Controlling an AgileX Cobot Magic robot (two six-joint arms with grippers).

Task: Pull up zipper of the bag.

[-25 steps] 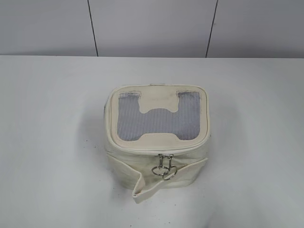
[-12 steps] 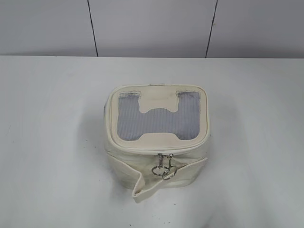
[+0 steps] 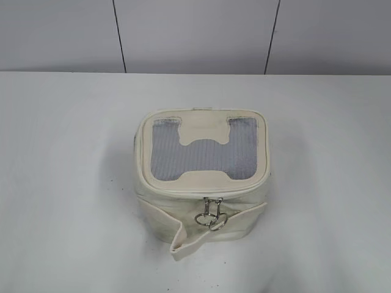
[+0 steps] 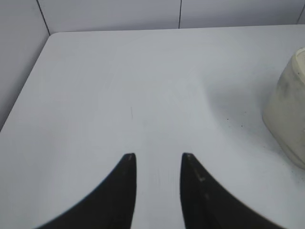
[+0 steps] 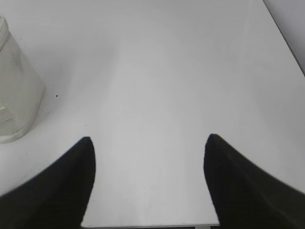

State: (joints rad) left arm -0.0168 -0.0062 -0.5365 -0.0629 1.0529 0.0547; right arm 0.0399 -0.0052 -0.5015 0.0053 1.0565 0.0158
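Note:
The cream-white bag (image 3: 201, 210) stands in the middle of the white table (image 3: 61, 152), its cream top panel with the H-shaped grey mesh facing up. The zipper (image 3: 183, 191) runs around the top rim; its silver pull tabs and ring (image 3: 211, 215) hang at the front face, above a loose strap (image 3: 189, 238). Neither gripper shows in the exterior view. My left gripper (image 4: 157, 156) is open and empty over bare table, with the bag's side (image 4: 288, 119) at its right. My right gripper (image 5: 150, 140) is open and empty, with the bag's side (image 5: 16, 95) at its left.
A grey panelled wall (image 3: 195, 33) stands behind the table's far edge. The table's left edge shows in the left wrist view (image 4: 24, 90), and its right edge in the right wrist view (image 5: 286, 40).

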